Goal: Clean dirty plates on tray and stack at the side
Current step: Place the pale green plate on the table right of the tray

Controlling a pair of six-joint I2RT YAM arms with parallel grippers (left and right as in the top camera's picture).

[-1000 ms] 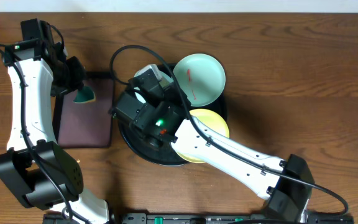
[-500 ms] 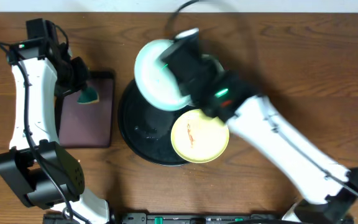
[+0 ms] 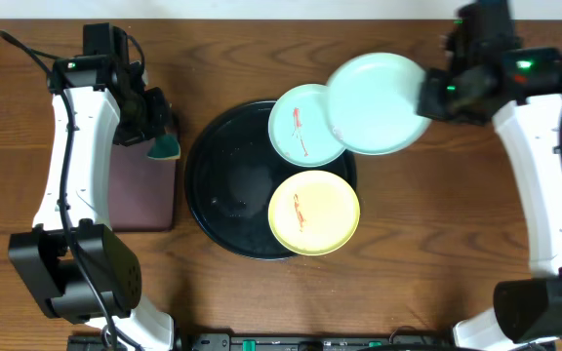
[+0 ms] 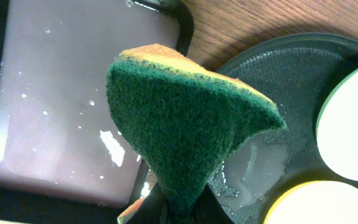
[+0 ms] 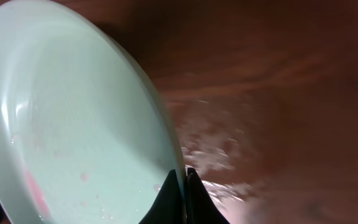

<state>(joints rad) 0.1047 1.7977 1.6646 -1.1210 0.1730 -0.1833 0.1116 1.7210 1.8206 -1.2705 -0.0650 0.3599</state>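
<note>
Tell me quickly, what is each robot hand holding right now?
Left gripper: closed on the green sponge.
Right gripper: closed on the rim of a mint-blue plate.

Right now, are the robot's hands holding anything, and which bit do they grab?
Yes. The right pincer grips a mint plate by its rim, and the left pincer pinches a green-and-yellow sponge by its narrow bottom end.
</note>
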